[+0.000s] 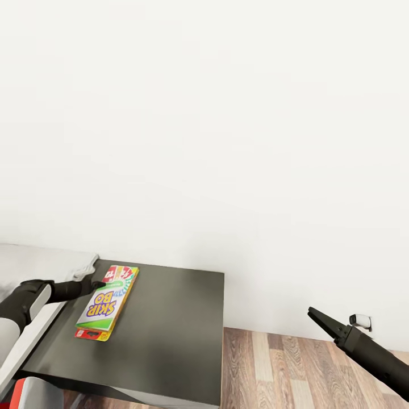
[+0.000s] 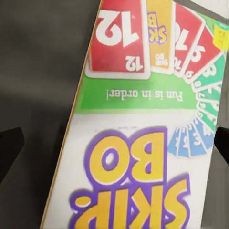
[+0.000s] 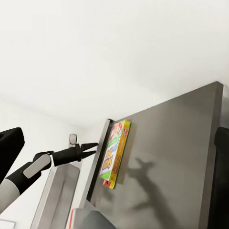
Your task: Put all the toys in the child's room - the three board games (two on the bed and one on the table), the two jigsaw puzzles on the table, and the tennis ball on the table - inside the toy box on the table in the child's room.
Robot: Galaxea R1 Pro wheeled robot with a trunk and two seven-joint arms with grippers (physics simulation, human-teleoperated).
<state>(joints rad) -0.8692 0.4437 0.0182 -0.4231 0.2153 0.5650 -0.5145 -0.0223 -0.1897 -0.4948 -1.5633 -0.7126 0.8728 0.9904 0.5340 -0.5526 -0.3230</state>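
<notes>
Step in hand, by my read: picking up a board game. Next move likely calls for lowering and closing on a box edge.

The left gripper [image 1: 101,283] hovers just over the card game box [image 1: 107,304], fingers [image 2: 10,145] spread wide to either side, holding nothing. The box lies flat on the dark table [image 1: 170,335], near its left edge.

The right gripper [image 1: 318,318] hangs idle over the wood floor [image 1: 284,363]; fingers are spread open.

Wood floor [image 1: 295,369] (wall outlet [image 1: 362,322] nearby)
</notes>
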